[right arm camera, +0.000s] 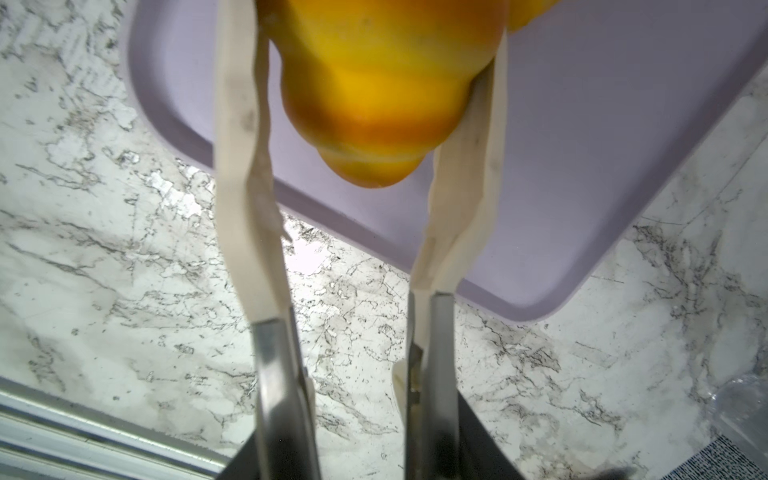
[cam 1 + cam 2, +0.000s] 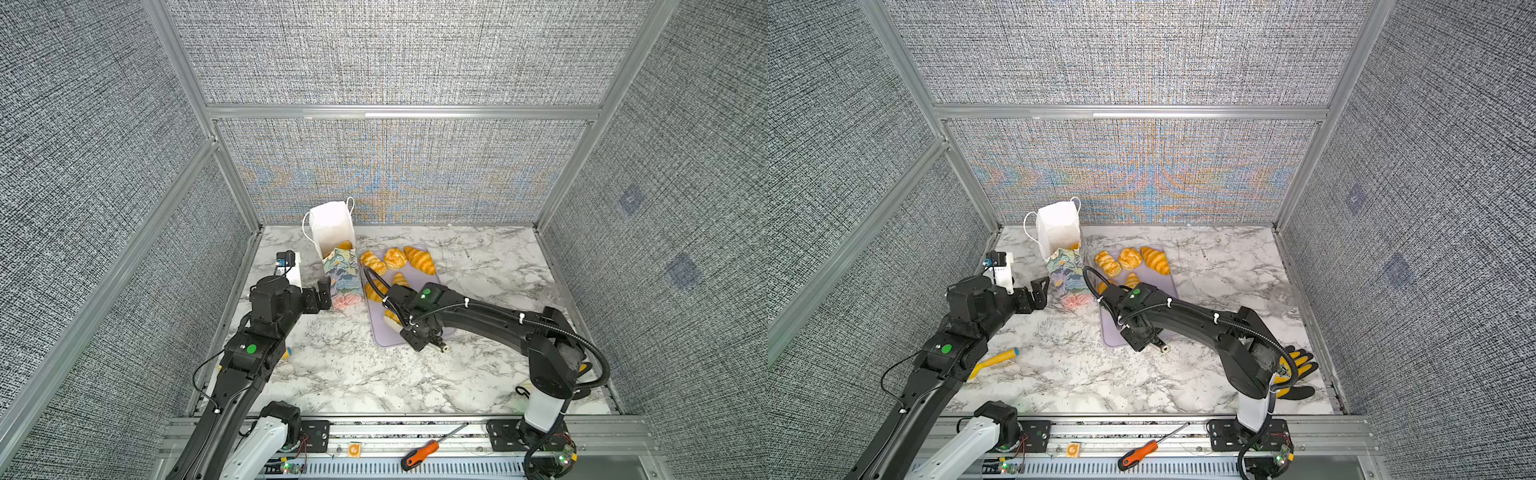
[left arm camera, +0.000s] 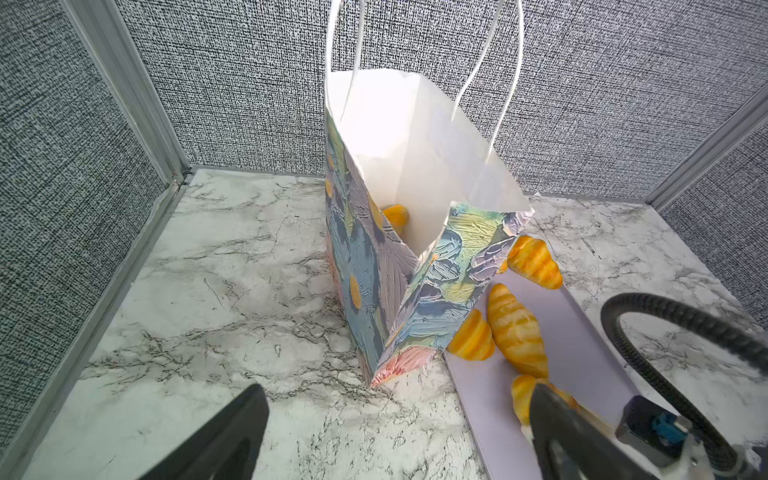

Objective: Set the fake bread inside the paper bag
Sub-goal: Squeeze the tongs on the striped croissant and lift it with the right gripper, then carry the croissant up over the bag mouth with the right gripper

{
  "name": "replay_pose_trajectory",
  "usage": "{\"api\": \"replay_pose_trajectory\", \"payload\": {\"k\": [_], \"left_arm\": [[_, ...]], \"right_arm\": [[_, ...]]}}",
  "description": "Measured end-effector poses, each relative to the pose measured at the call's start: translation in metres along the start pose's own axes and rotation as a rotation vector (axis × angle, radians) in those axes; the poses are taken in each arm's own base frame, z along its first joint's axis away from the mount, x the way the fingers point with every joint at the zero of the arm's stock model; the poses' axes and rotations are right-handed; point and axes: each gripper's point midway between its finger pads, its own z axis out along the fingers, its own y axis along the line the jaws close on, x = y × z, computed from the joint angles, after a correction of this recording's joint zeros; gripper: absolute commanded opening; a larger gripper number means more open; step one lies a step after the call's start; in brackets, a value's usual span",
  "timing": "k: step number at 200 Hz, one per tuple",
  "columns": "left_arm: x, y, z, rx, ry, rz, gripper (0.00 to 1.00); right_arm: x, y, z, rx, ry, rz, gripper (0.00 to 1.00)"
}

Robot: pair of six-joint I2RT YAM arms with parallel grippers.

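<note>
The right gripper (image 1: 370, 50) clamps its jaws on a croissant (image 1: 374, 95) over the lilac tray (image 1: 582, 166), their tips cut off; only the right wrist view shows this, the arm hiding it in both top views. The left gripper (image 3: 399, 395) holds its jaws wide apart, the paper bag (image 3: 374, 291) just ahead, one pastry (image 3: 395, 218) half hidden inside.

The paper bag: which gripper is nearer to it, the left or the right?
Left. The left gripper stands open close beside the paper bag, near its base. The right gripper is farther away, over the lilac tray, gripping a croissant.
</note>
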Motion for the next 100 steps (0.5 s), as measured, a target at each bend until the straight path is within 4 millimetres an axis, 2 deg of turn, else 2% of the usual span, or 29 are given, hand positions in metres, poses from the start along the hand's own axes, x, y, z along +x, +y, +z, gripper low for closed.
{"api": "replay_pose_trajectory", "payload": {"k": [73,100], "left_arm": [[-0.002,-0.017,0.000,0.091,0.012,0.016,0.99],[-0.004,-0.019,-0.001,0.104,0.008,0.026,0.99]], "right_arm": [[-0.012,-0.004,-0.021,-0.051,-0.088,0.025,0.46],[-0.021,-0.007,-0.036,-0.066,-0.137,0.033,0.45]]}}
